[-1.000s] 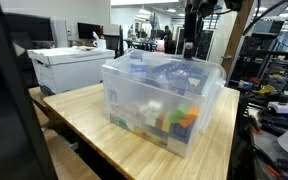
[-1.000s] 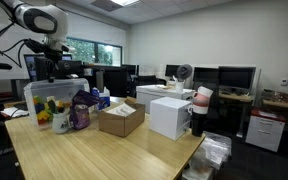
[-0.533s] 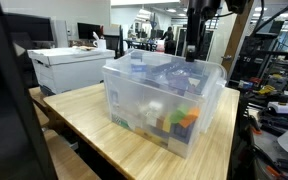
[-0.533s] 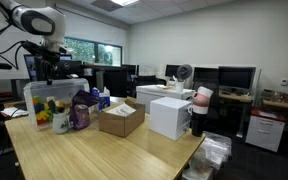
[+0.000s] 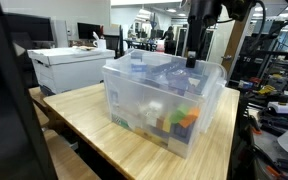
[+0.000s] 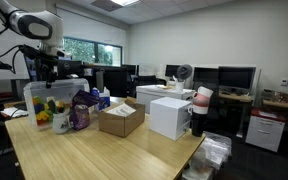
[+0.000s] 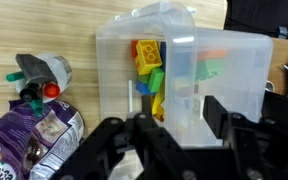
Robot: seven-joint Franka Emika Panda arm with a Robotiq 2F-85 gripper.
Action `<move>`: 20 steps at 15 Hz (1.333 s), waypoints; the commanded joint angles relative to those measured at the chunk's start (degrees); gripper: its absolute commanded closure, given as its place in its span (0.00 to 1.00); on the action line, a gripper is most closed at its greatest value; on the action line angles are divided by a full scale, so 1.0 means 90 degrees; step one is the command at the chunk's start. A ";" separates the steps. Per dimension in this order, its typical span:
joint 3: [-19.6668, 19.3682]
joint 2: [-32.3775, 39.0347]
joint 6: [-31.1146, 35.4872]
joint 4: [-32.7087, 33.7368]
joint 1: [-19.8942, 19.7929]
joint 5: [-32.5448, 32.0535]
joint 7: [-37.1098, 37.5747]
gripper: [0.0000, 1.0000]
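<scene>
At the bottom of the wrist view the pincer (image 7: 162, 120) stood spread, pinching nothing. Beyond it, mid-frame, sat the clear bin (image 7: 229, 60) holding coloured blocks (image 7: 147, 55). A purple bag (image 7: 24, 135) lay lower left. Farther off, the wooden counter (image 7: 44, 25) filled the upper left.

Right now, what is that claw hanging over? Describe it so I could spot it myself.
Find the long wooden table and look at the end below the robot's claw: a clear plastic bin stands there. Unlike the cardboard box and the white box further along, its walls are see-through, showing bright yellow, green and orange toy blocks inside.
</scene>
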 commanded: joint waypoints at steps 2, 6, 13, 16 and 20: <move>-0.0164 -0.0212 0.0334 -0.0323 0.0123 0.0818 -0.0806 0.77; -0.0364 -0.0271 0.0327 -0.0465 0.0141 0.1676 -0.1573 0.92; -0.0524 -0.0273 0.0162 -0.0666 0.0028 0.2952 -0.2750 0.95; -0.0576 -0.0244 0.0099 -0.0725 -0.0005 0.3384 -0.3172 0.94; -0.0609 -0.0223 0.0034 -0.0792 -0.0056 0.3773 -0.3594 0.94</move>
